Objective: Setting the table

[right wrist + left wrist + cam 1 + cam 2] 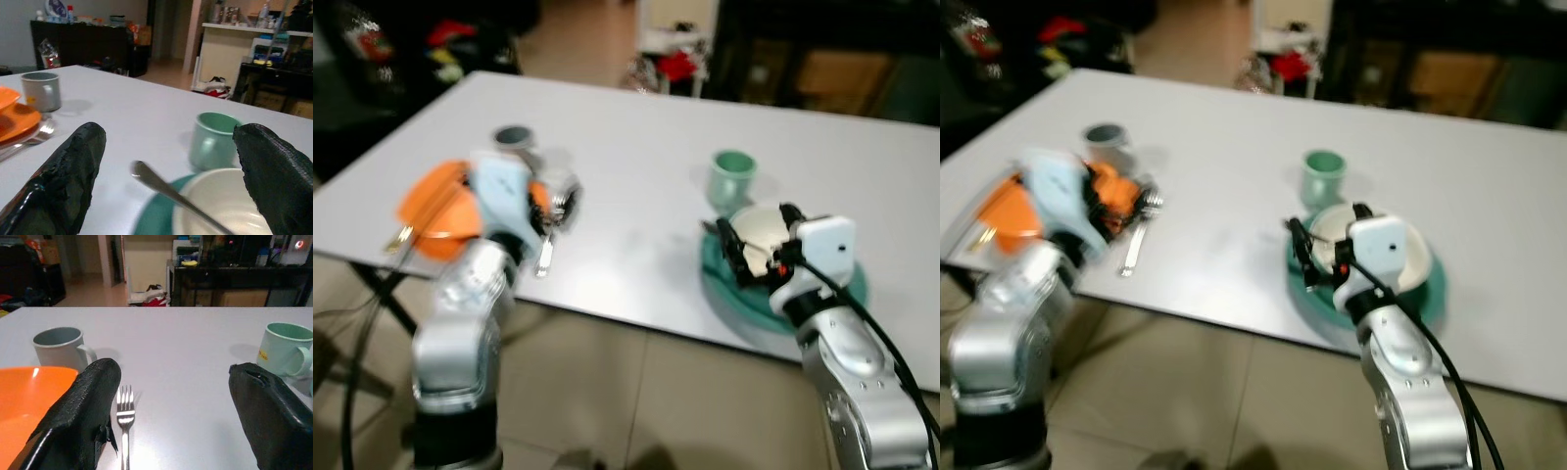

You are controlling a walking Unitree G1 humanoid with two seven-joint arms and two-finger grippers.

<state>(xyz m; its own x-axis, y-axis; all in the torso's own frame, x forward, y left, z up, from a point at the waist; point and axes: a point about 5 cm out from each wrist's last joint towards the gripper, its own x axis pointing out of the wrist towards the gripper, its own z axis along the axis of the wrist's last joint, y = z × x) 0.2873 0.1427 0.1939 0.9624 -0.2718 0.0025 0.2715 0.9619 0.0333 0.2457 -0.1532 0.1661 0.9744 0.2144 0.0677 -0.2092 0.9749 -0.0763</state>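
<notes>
An orange plate (429, 210) lies at the table's left front, with a grey mug (514, 139) behind it and a fork (125, 415) to its right. My left gripper (173, 377) hovers low over the fork, open, holding nothing. On the right sits a teal plate (847, 290) carrying a white bowl (762, 231) with a spoon handle (164, 187) sticking out. A green mug (732, 176) stands just behind it. My right gripper (171, 134) is open at the bowl's near side, with its left finger by the bowl's left rim and its right finger over the bowl.
The white table (636, 157) has bare surface between the two settings and across the back. Its front edge runs just below both plates, over a tiled floor. Dark furniture and clutter stand beyond the far edge.
</notes>
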